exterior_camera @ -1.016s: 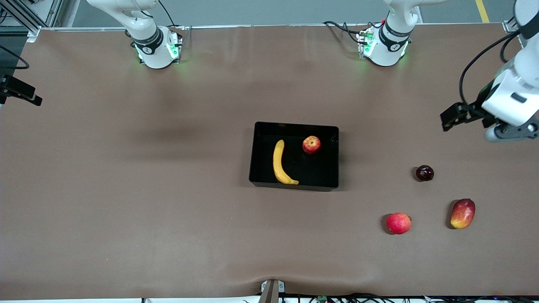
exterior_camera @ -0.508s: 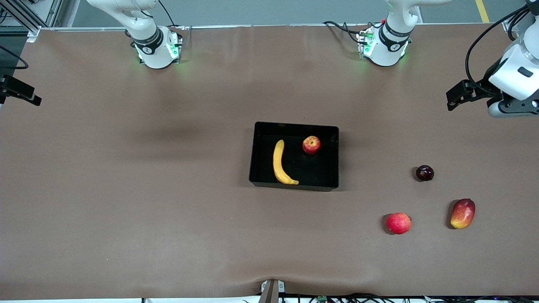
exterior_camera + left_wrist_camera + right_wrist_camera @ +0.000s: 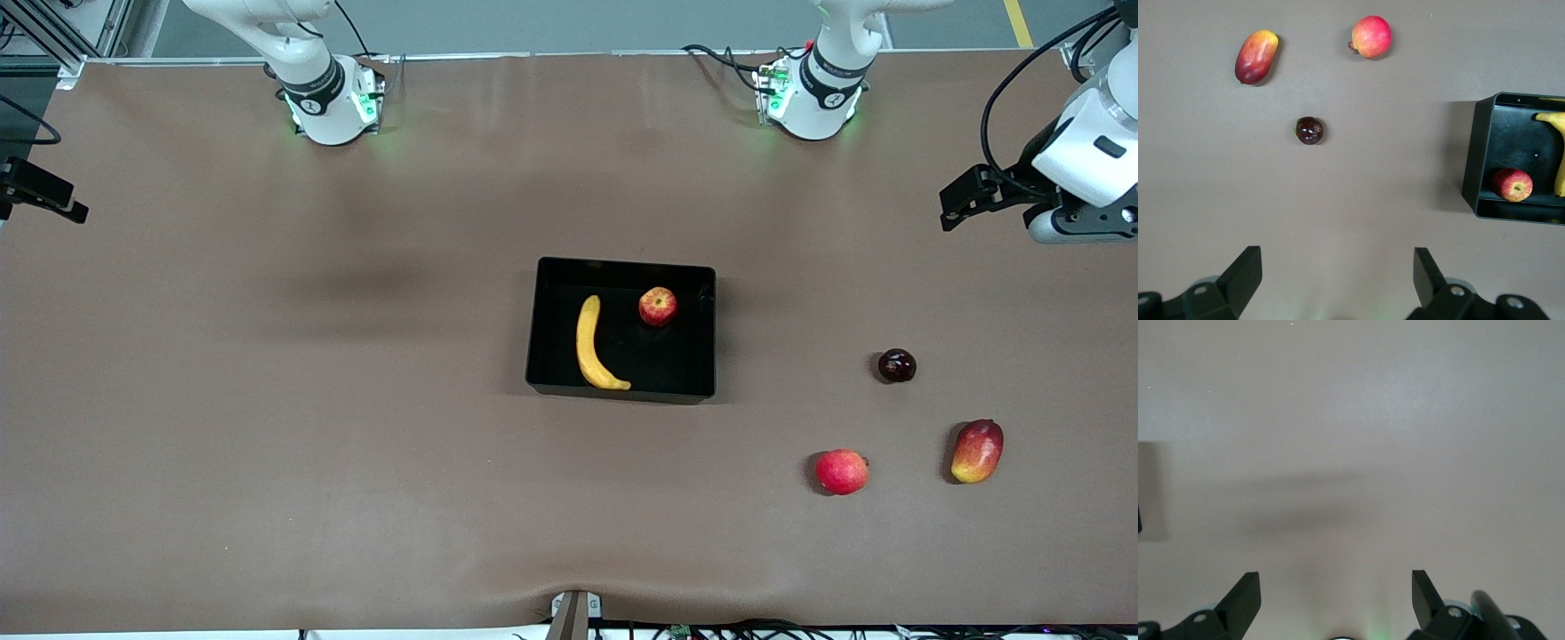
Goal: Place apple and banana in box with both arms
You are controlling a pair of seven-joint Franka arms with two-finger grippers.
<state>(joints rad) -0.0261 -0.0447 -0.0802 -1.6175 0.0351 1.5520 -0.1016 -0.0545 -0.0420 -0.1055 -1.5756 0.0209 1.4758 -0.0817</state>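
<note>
1. Since the earlier frame, the left gripper [image 3: 1080,233] has moved away toward the edge of the worktop [image 3: 267,400] at the robots' bases and has nearly stopped; the fruit has not shifted.
2. Both task fruits lie inside the box [image 3: 693,356]: the apple [image 3: 658,306] sits close to the wall facing the robots' bases, and the banana [image 3: 591,345] lies beside it, toward the right arm's end, well apart from it.
3. The banana's long axis runs from the robots' side toward the front camera, with its hooked end nearest that camera.
4. From the left gripper, the box lies toward the middle of the worktop, well apart; the left arm is the nearer of the two to it (though nothing there seems to need picking).
5. In the left wrist view, the left gripper [image 3: 1338,280] has its jaws spread wide and holds nothing.
6. The right gripper [image 3: 1336,600] is likewise wide open and empty, over bare worktop; that arm waits.
7. Count: one apple, one banana, one box, two arms.
8. Outside the box lie one pinkish-red round fruit [image 3: 841,471], one mango [image 3: 977,451] and one dark plum-like fruit [image 3: 897,365].
9. By my judgement the task is done.
</note>
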